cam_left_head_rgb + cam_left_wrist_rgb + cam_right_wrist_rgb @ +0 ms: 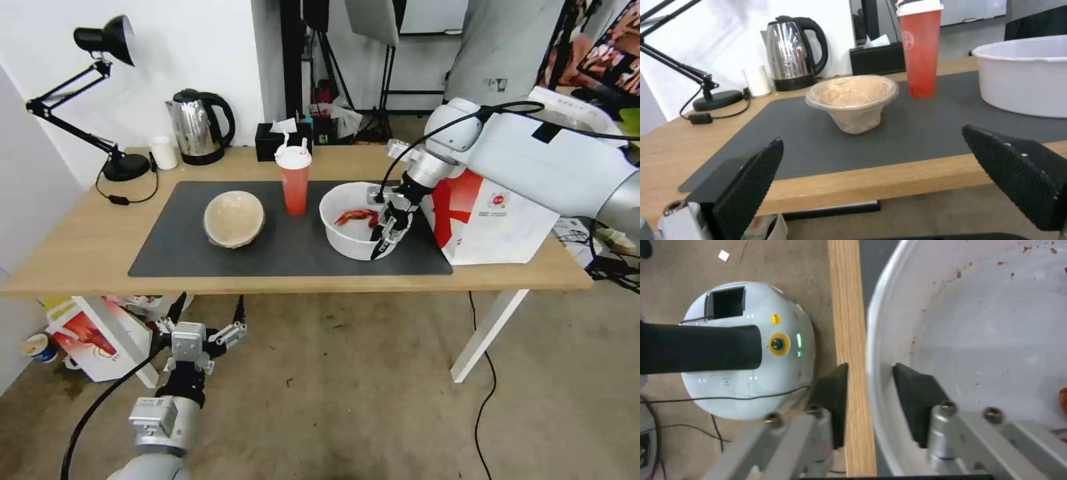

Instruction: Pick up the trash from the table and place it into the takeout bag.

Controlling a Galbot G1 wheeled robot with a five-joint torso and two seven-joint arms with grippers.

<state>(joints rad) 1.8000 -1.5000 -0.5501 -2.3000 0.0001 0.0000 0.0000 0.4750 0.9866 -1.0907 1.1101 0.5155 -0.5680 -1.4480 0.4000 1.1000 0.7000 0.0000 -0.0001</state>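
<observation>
Right gripper [385, 244] reaches down over the near rim of the white bowl [347, 243], one finger inside the wall and one outside, so the rim sits between the pads; in the right wrist view the pads [911, 396] look close to the wall but a sliver of gap seems to remain, so it reads as straddling, not yet clamped, though the angle makes that hard to be sure of. Gripping by the rim suits a wide bowl that the fingers could never span. Red shellfish scraps [355, 216] lie just beyond the fingers, inside the bowl. Just beside this gripper, on its outer side, stands the takeout bag [490, 220], close enough for a short carry. Farther off on the mat [280, 257] stand the red drink cup [294, 181] and the tan bowl [233, 218]. Left gripper [200, 327] waits spread open below the table [80, 247] edge, out of the way.
</observation>
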